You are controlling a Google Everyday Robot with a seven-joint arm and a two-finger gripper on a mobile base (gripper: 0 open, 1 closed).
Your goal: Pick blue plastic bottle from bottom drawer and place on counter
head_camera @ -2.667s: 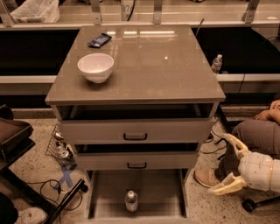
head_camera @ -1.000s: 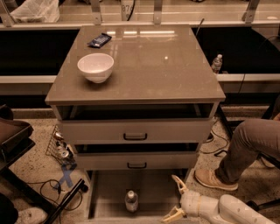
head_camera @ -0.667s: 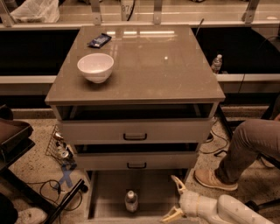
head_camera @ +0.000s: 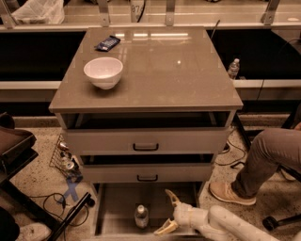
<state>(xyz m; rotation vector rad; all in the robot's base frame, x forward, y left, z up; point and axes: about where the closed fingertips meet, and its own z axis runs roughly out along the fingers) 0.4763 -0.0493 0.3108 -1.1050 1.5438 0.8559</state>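
**A:** Where's the gripper (head_camera: 165, 212) rn?

**B:** Down low at the cabinet's front, over the right-front part of the bottom drawer (head_camera: 115, 202), which is pulled out. The arm comes in from the right. Its two pale fingers (head_camera: 172, 196) are splayed wide and point left, w/ nothing btwn them.

**A:** And the blue plastic bottle (head_camera: 141, 216)?

**B:** Just left of the fingertips, upright on the drawer floor, white cap up. It's close to them but apart, no contact afaict.

**A:** What else is around?

**B:** To the gripper's right there's a brown shoe (head_camera: 230, 193) on the floor and a bent leg (head_camera: 265, 157) in brown trousers. Well off to its left, a wire basket (head_camera: 63, 157) w/ cans. Right above it is the middle drawer (head_camera: 117, 173), then the top drawer (head_camera: 103, 141), both w/ black handles and a dark gap over each front.

**A:** And up top?

**B:** The counter (head_camera: 164, 70) sits high above the gripper, glossy, w/ light reflections. A white bowl (head_camera: 103, 72) is up and to the left of it, and a blue wrapper (head_camera: 107, 43) lies further back. Beyond the counter's right edge a small bottle (head_camera: 233, 68) stands on a ledge, and a plastic bag (head_camera: 37, 10) is at far back left.
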